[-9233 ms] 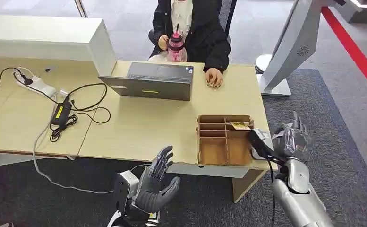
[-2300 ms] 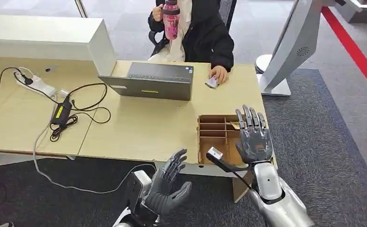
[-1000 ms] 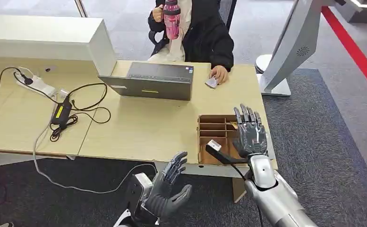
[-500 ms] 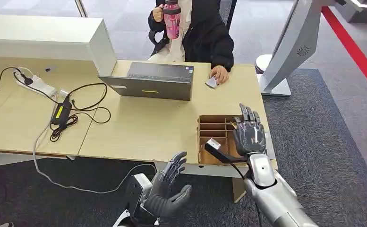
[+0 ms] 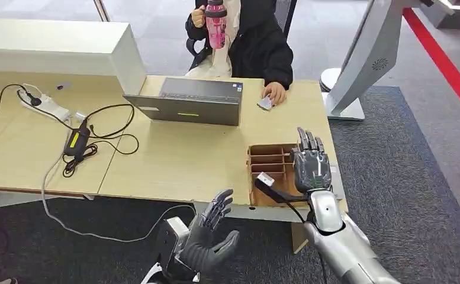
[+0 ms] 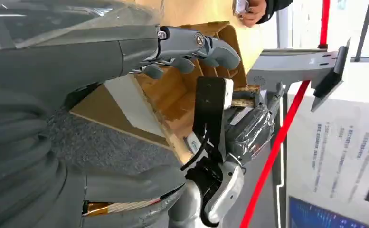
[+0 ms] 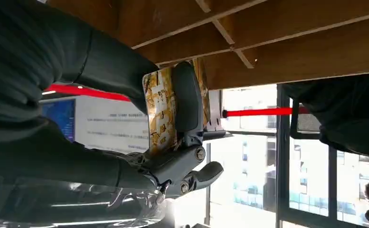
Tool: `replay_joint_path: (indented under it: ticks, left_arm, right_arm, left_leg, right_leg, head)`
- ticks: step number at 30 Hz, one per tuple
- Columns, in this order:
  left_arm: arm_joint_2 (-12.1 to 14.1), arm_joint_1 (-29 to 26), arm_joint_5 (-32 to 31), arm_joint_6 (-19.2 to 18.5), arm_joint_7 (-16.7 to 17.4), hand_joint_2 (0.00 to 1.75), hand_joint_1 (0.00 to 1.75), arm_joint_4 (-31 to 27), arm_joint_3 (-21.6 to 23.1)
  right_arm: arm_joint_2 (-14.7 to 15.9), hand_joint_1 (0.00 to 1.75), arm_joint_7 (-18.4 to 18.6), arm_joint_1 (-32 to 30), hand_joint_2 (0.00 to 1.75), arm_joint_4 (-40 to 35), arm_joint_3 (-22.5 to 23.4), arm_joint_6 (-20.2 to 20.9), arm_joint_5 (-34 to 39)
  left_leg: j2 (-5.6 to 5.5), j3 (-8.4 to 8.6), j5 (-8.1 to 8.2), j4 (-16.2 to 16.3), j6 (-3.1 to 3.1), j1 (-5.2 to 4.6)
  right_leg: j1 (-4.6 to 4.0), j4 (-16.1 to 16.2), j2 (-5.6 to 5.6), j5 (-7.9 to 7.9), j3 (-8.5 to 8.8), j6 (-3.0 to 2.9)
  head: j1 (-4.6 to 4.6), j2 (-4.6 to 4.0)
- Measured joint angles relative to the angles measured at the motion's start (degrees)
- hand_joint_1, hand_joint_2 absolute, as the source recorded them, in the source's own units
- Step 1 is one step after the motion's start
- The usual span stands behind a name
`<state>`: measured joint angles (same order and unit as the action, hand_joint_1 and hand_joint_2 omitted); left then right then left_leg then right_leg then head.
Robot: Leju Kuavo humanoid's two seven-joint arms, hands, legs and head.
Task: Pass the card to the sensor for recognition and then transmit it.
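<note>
Head cam high; wrist cams close

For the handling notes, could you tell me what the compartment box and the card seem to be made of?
Compartment box: apparently thin brown wood board (plywood or MDF), matte, with thin slotted dividers and raw edges. Card: looks like thin glossy printed plastic or coated paper, with a gold pattern, pinched by the right hand; which of the two is unclear.

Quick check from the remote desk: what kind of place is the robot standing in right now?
Probably an office reception or front desk: a long light wooden desk with a grey laptop, a person in a black jacket seated behind it, and a white gate-like stand on grey carpet beside it.
</note>
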<state>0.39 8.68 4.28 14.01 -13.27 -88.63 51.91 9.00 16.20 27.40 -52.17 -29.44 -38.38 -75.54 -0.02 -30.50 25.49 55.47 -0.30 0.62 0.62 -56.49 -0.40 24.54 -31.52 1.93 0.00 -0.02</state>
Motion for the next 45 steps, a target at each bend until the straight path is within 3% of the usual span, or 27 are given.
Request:
replay_joint_path:
  ticks: [10, 30, 39, 45]
  left_arm:
    - [-0.17, 0.15, 0.33, -1.71, -0.92, 1.75, 0.0, 0.15, 0.0]
    - [-0.66, 0.74, 0.63, -2.67, -2.01, 1.75, 0.0, 0.63, 0.04]
    - [-1.0, 1.85, 1.83, -3.63, -2.19, 1.75, 0.0, 0.76, 0.57]
    - [-1.33, 2.93, 2.51, -6.32, -1.99, 1.75, 0.0, 1.59, 0.7]
  right_arm:
    - [0.18, 1.75, 1.18, 0.37, 1.75, -1.71, -0.22, -0.98, -2.38]
    - [1.51, 1.75, 0.79, 3.09, 1.75, -7.3, -0.42, 2.06, -4.35]
    - [0.85, 1.75, -1.51, 11.94, 1.75, -5.95, -2.25, 7.67, -3.98]
    - [-0.37, 1.75, -3.1, 21.17, 1.75, 1.5, -4.32, 9.53, 0.72]
  left_leg:
    - [0.01, 0.01, 0.0, 0.01, 0.0, 0.0]
    - [0.02, -0.02, 0.0, 0.01, 0.0, 0.0]
    - [0.01, -0.03, -0.06, 0.01, -0.01, -0.01]
    - [0.0, -0.04, -0.07, 0.02, -0.01, -0.01]
  right_leg:
    - [0.0, 0.01, 0.0, 0.0, -0.01, 0.0]
    - [0.0, -0.01, 0.0, -0.01, -0.01, 0.0]
    - [0.01, -0.02, 0.0, -0.05, -0.03, 0.0]
    - [0.01, -0.03, 0.0, -0.06, -0.03, 0.01]
  head:
    - [0.0, 0.0]
    - [0.0, 0.0]
    - [0.0, 0.0]
    - [0.0, 0.0]
